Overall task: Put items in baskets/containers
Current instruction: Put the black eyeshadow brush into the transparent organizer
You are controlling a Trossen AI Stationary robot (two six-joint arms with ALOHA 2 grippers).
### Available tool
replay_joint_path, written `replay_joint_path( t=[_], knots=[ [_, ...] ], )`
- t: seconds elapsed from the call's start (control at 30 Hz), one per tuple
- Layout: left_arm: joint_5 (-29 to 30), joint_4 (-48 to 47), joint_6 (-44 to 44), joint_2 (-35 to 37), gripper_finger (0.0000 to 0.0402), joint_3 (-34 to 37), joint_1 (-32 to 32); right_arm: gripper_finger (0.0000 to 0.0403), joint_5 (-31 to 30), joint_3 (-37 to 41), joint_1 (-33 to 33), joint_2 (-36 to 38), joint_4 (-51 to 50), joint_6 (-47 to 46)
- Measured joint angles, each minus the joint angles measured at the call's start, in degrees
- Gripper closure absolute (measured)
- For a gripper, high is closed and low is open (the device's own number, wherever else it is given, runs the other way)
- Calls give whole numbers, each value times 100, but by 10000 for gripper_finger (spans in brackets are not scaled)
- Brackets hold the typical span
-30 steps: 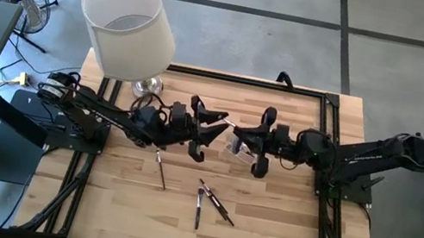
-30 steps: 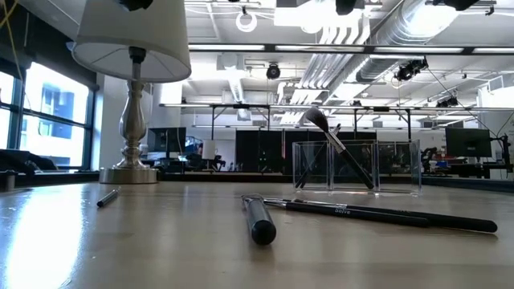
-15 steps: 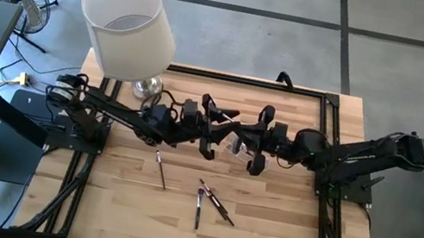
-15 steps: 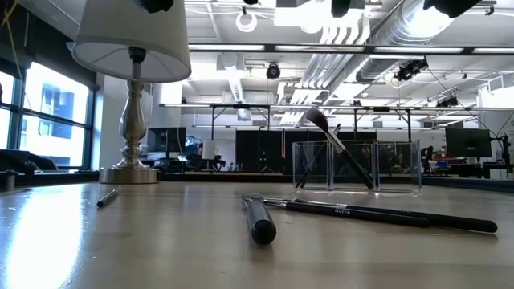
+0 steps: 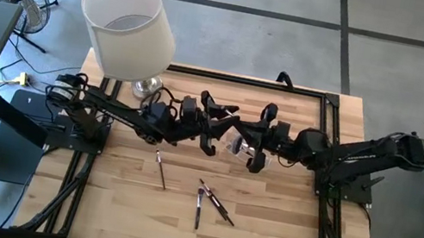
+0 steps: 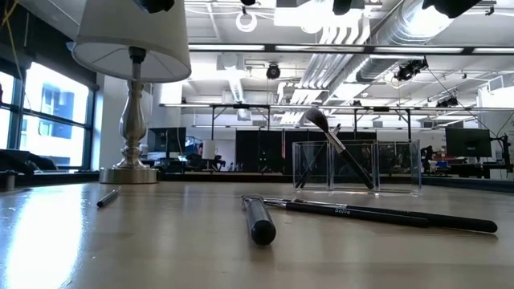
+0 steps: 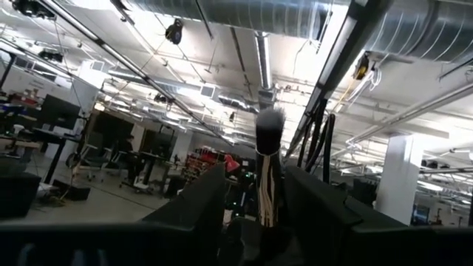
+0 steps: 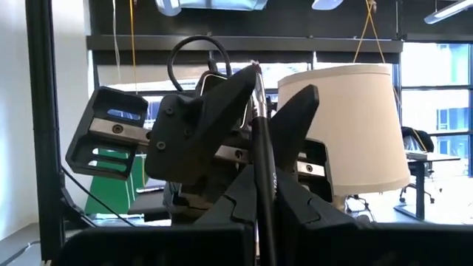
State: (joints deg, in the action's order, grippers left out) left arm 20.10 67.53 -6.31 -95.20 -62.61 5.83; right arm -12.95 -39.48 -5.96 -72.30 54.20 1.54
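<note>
While the right gripper (image 5: 253,144) hangs over the far middle of the table (image 5: 279,236), the high view shows that the left gripper (image 5: 216,121) has reached further right than a second ago, and its tips now meet a brush (image 5: 230,120) held in the air between the two, high above the box (image 5: 235,147). That looks like a hand-over, so this brush is not yet in the box. Four loose brushes (image 5: 198,208) lie nearer on the pale wood, which leaves much of the task undone. From the low view nothing has moved: the box is clear, hard and straight-walled, and a fluffy-headed brush (image 6: 321,120) leans inside it. Thin, glossy black handles (image 6: 377,213) lie in front, with a lamp (image 6: 132,172) of metal and white cloth to the left. Through the left wrist view the brush stands upright between the dark, flat-sided fingers (image 7: 196,210), its soft tuft on top, with a narrow gap on each side, so this pincer straddles it without clamping. Seen from the right wrist, the right pincer is closed on the slim handle, which runs up into the left one.
</note>
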Motion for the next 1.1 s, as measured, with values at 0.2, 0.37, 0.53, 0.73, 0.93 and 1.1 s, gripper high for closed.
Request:
replay_joint_path(
  t=[0.2,0.37,0.53,0.73,0.93,1.1],
  knots=[
    [-2,-9,0,0,334,4,-31,393,-3,0,0,-2,-64,0],
    [20,-237,-226,22,382,4,-31,393,-13,0,0,3,-261,-13],
    [248,-667,-487,37,383,2,-59,379,-248,4,2,3,-519,-153],
    [288,-1823,-557,191,384,22,-58,330,-508,0,-65,387,-1606,-168],
    [338,-3175,-644,380,384,-132,-64,274,-595,-4,-72,956,-3070,-542],
    [53,-4562,-687,409,384,-688,-62,246,-327,-250,50,1109,-4535,-1129]
  ],
)
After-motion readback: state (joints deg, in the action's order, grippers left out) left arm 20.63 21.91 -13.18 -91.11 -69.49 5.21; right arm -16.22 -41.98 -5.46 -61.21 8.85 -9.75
